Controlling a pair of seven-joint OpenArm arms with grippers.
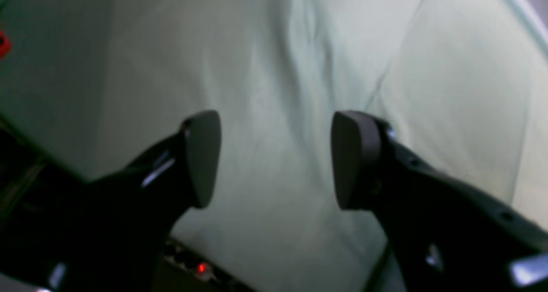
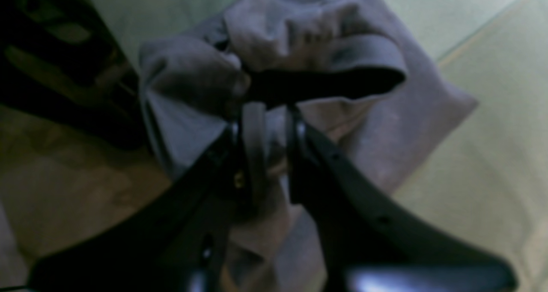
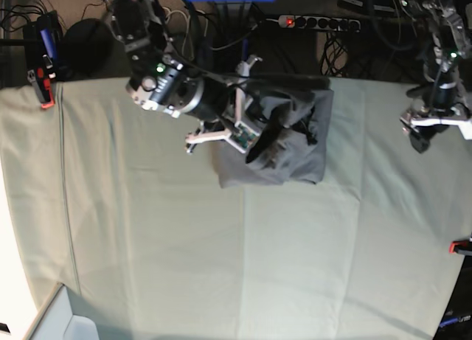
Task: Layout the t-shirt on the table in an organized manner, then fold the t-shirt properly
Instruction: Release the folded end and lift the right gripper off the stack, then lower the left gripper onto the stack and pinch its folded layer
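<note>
Loosely bunched dark grey t-shirt [image 3: 284, 144], right tool [image 2: 272, 125] pinching it

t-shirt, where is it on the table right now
In the base view the t-shirt lies bunched near the table's far edge, about mid-width, with the right gripper pinching its fabric.

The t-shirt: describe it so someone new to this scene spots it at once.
Start at the pale green table; near the middle of its far edge lies a crumpled dark grey heap, the t-shirt. It is the only dark cloth there, pinched by the right gripper.
</note>
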